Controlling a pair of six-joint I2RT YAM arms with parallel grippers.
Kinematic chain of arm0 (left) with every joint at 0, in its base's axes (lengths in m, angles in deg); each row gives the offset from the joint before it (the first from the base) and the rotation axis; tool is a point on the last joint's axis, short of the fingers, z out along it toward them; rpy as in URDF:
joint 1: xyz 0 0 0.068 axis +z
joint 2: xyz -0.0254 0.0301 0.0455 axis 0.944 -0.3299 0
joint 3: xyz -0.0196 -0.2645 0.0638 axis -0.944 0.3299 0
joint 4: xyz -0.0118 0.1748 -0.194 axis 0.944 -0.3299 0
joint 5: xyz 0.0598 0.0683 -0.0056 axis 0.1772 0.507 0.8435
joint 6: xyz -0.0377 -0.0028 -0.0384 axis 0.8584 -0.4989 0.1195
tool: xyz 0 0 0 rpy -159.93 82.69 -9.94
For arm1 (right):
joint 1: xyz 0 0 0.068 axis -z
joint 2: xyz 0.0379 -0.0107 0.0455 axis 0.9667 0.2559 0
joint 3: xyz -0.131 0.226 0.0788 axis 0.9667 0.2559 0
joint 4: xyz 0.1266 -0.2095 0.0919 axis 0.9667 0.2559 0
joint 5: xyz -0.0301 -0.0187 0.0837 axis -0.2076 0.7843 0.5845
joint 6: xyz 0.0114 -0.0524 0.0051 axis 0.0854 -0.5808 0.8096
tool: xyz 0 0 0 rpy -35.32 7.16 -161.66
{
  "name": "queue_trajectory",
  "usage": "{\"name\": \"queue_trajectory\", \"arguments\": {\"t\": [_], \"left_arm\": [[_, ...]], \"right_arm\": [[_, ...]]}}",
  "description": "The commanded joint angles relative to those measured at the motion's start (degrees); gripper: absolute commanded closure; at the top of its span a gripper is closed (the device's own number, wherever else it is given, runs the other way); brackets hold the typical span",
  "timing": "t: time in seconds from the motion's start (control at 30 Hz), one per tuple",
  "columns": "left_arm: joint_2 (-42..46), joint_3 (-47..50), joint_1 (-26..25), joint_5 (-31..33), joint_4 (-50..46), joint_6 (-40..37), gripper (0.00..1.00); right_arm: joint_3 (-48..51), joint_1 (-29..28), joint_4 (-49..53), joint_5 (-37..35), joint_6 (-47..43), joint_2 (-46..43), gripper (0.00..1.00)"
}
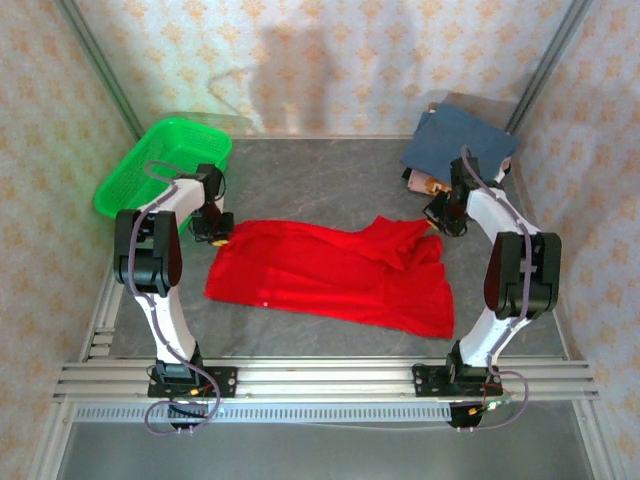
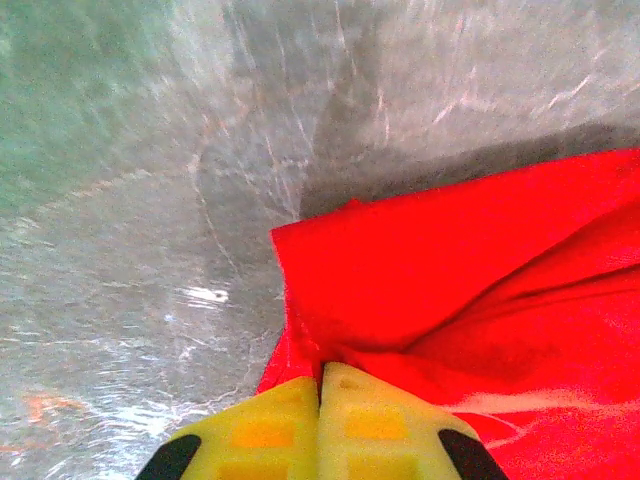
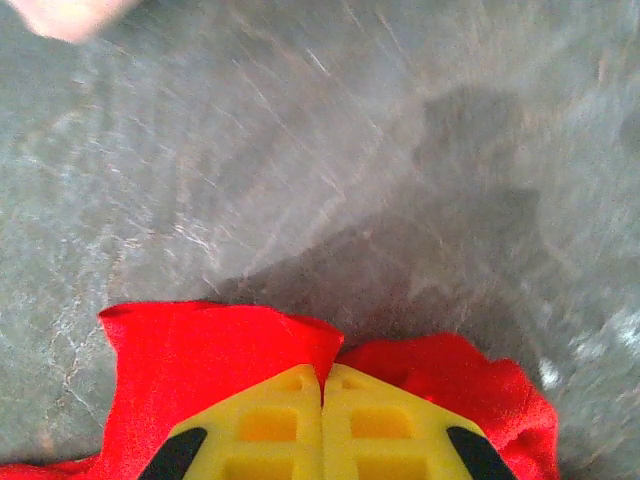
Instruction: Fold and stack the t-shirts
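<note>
- Left gripper [image 2: 320, 372]: the yellow fingers are pressed together and clamped on the edge of the red t-shirt [image 2: 470, 270] beside one of its corners. The cloth runs out ahead and to the right of the tips.
- Right gripper [image 3: 323, 375]: the yellow fingers are pressed together, pinching a bunched fold of the red t-shirt. Cloth bulges out on both sides of the tips.
- Red t-shirt: it is stretched across the table between the two grippers. It lies flat at the left gripper's end and is rumpled and doubled over at the right gripper's end.
- Table [image 1: 320, 170]: a grey marbled surface lies ahead of both pairs of fingertips.
- Patterned cloth [image 1: 420, 182]: a pink-orange piece lies just beyond the right gripper, peeking from under the blue shirt.
- Slate-blue t-shirt [image 1: 460, 145]: it lies folded beyond the right gripper, at the far corner, apart from the red one.
- Green basket [image 1: 130, 180]: it sits beyond the left gripper, to its outer side, close to that arm.
</note>
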Motion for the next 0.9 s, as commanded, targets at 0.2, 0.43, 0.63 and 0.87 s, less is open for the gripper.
{"name": "queue_trajectory", "arguments": {"t": [0.2, 0.43, 0.63, 0.87], "left_arm": [[4.4, -5.7, 1.7, 0.0, -1.4, 1.7, 1.0], [4.7, -4.8, 2.3, -0.3, -0.3, 2.5, 1.0], [4.7, -5.7, 2.9, -0.4, -0.4, 2.4, 1.0], [4.7, -6.7, 3.2, -0.7, -0.5, 2.3, 1.0]], "right_arm": [[-5.2, 0.2, -5.5, -8.1, -16.9, -3.3, 1.0], [-10.1, -2.1, -13.1, -6.3, -21.3, 0.0, 1.0], [-13.8, -5.5, -16.7, -9.1, -26.1, 2.6, 1.0], [-16.5, -6.6, -17.1, -9.5, -26.1, 4.0, 1.0]]}}
